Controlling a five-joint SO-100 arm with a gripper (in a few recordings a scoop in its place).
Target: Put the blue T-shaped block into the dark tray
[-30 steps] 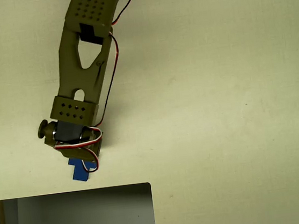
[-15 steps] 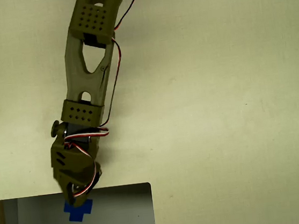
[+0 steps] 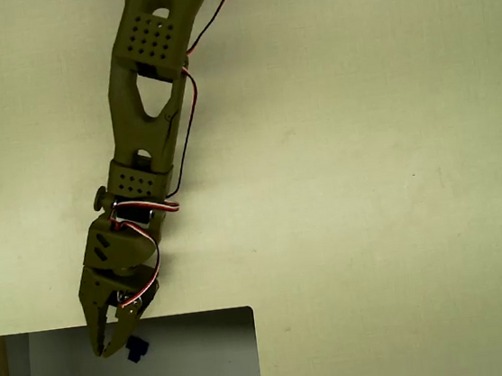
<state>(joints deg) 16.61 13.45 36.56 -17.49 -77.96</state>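
The dark tray [image 3: 206, 349] lies at the bottom left of the overhead view, with a thin dark rim, a pale slanted inner wall and a black floor. My olive gripper [image 3: 111, 344] reaches over its top edge, and its fingers stand slightly apart with nothing between them. The blue T-shaped block [image 3: 137, 349] shows as a small dark-blue shape inside the tray, just right of the fingertips and free of them. It looks small and shaded against the pale wall.
The olive arm [image 3: 143, 118] runs from the top edge down to the tray, with red, white and black wires along it. The pale tabletop [image 3: 368, 184] stretches bare to the right of the arm and the tray.
The gripper has stretched further down over the tray's rim and let go of the block. The block, held flat and bright over the tray before, now looks smaller and darker inside it.
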